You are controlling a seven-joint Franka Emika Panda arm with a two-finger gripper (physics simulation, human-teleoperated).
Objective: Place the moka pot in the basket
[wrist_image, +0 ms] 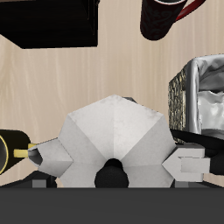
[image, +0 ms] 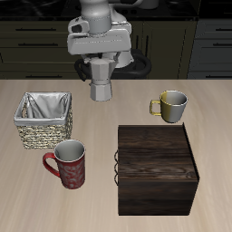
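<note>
The tool (image: 100, 65) is clamped on the pot (image: 100, 83), held above the bench (image: 100, 127). Carry it upright over the basket (image: 43, 120), centre it, then lower.

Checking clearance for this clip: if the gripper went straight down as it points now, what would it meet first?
The gripper is shut on the moka pot, and bare table seems to lie below; the basket sits off to the side. Depth is uncertain.

The silver faceted moka pot (image: 100, 80) is seen upright and lifted clear of the table near its back edge, while the square woven wicker basket (image: 43, 119), lined with pale cloth, is set on the table nearer the front.
</note>
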